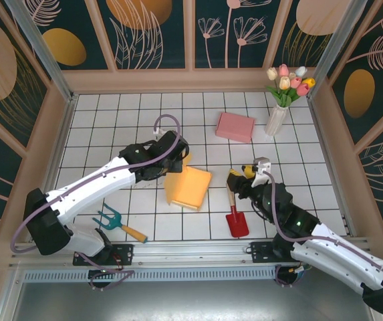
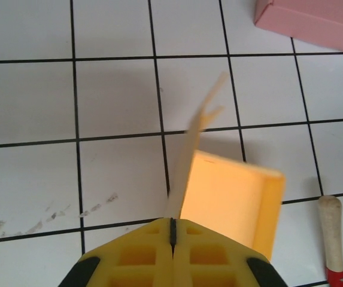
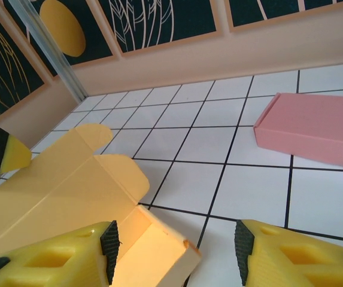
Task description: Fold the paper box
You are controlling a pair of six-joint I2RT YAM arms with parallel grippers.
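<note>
Left claw tight on yellow box flap (tulips in vase)

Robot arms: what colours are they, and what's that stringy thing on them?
The left arm and right arm have white shells and black joints. That's a thin purple cable running along each. Their fingers are chunky yellow with black pads.

Robot lab cell, dressed as a set. Gridded white tabletop was walled by floral panels on aluminium posts. Left arm and right arm were bolted to a rail. Props: tulip vase, toy shovel.
</note>
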